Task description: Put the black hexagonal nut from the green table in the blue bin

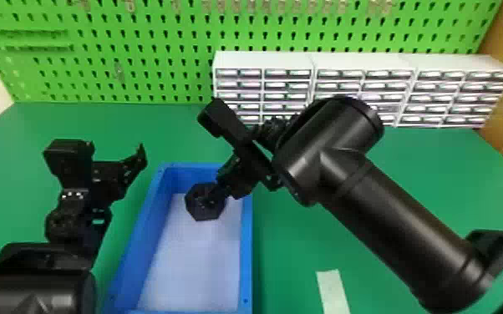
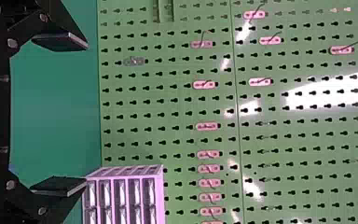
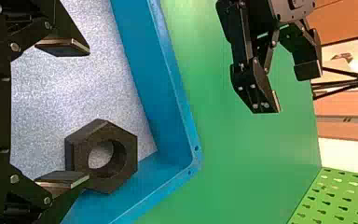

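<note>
Right end effector: spread wide, empty; nut ahead, off-centre, in blue bin. Withdraw straight back, avoiding contact.

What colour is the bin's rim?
The rim is blue all round; the head view shows it best.

Matt black hexagonal nut, smooth plastic-looking blue bin, glossy pegboard, satin-smooth right arm
</note>
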